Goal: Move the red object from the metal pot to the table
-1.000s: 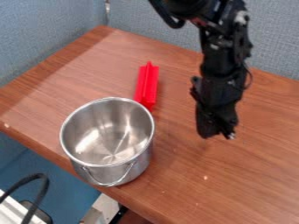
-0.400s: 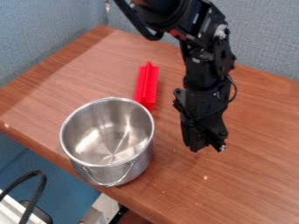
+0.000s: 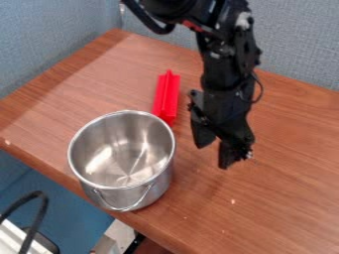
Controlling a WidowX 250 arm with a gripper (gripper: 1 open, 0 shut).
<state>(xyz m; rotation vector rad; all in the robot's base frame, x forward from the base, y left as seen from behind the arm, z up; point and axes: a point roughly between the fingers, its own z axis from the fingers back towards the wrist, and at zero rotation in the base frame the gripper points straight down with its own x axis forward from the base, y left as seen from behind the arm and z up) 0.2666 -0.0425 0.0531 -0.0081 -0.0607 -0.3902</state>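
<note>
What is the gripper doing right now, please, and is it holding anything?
Gripper: points down at the table, holding nothing; it is open. The red bar lies on the table beside the pot.

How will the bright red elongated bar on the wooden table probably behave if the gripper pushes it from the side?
The bright red elongated bar looks straight and stiff, so it would probably slide or pivot rather than bend. Its flat-looking faces suggest it will not roll. It lies close to the shiny round steel pot, so a push that way could knock it against the rim.
</note>
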